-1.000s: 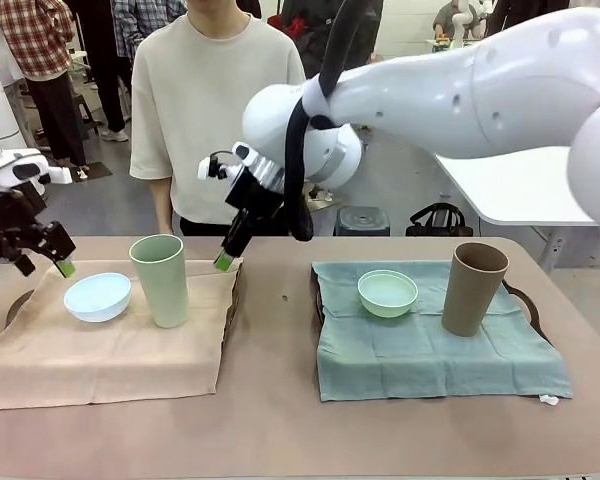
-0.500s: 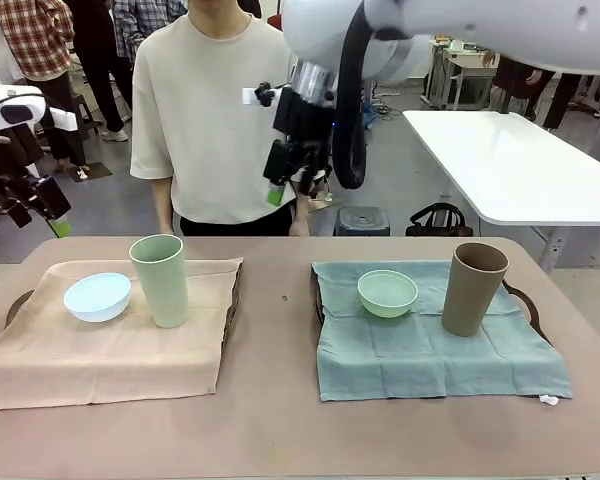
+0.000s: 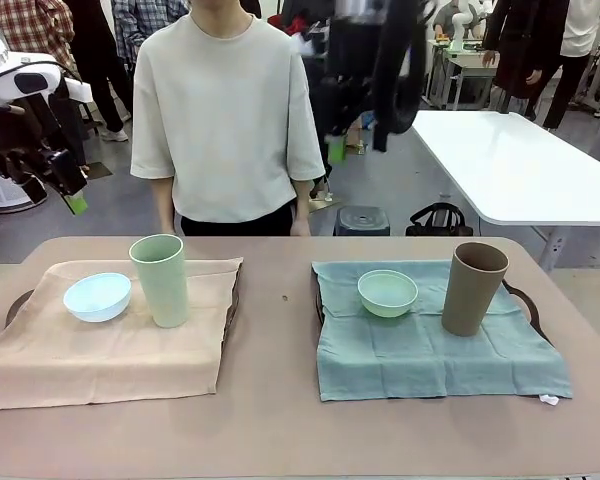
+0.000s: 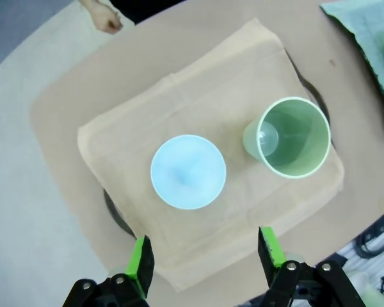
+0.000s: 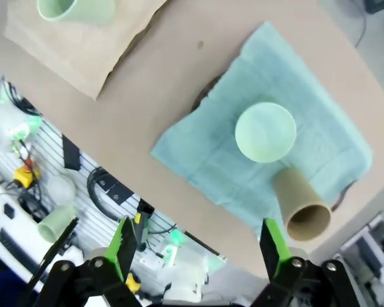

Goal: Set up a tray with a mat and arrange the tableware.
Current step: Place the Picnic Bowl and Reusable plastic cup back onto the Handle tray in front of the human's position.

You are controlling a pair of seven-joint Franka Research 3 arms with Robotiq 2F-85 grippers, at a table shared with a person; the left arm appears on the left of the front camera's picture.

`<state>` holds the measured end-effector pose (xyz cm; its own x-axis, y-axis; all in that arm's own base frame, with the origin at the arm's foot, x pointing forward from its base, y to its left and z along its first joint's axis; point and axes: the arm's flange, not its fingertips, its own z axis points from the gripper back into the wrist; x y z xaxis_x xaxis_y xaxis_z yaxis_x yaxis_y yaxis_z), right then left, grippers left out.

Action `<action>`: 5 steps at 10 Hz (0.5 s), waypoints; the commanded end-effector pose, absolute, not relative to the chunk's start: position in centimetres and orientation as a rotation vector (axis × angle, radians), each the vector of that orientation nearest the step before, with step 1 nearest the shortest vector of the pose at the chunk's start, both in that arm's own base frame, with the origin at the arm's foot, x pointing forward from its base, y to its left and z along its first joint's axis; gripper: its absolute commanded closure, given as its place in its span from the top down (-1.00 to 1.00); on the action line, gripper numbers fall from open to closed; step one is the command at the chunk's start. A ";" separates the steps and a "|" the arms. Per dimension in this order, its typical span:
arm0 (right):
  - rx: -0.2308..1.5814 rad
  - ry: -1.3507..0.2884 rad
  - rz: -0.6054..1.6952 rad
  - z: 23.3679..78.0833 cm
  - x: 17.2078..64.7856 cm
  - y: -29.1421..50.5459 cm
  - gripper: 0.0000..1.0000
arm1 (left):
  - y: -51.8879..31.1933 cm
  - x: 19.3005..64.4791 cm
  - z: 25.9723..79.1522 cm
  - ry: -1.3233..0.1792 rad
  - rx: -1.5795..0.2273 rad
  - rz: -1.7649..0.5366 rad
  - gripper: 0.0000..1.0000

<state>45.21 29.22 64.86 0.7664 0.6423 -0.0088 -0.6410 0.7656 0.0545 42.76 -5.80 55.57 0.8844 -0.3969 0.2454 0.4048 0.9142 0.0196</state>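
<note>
Tableware sits on two mats on the brown worktop (image 3: 280, 400). Pale blue bowl (image 3: 97, 296) and light green cup (image 3: 161, 279) stand on the tan mat (image 3: 100, 360). Mint bowl (image 3: 387, 292) and brown cup (image 3: 472, 288) stand on the teal mat (image 3: 430, 355). Left gripper (image 4: 205, 256) and right gripper (image 5: 195, 246) hang high, jaws wide apart, holding nothing.

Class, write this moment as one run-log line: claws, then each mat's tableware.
left claw open, raised | right claw open, raised | beige mat: pale blue bowl, light green cup | teal mat: mint bowl, brown cup
</note>
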 end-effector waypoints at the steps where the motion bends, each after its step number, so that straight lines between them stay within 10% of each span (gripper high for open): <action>1: 0.116 -0.020 0.647 64.2 44.2 25.5 1.00 | -4.8 42.8 55.3 -0.223 -0.033 -0.379 0.72; 5: 0.068 0.006 0.662 66.2 45.0 27.1 1.00 | -5.4 42.8 55.5 -0.246 -0.035 -0.405 0.72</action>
<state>44.67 26.48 66.08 0.7857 0.6181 0.0233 -0.6180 0.7827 0.0740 42.83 -5.11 55.36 0.8931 -0.3808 0.2395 0.3901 0.9207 0.0092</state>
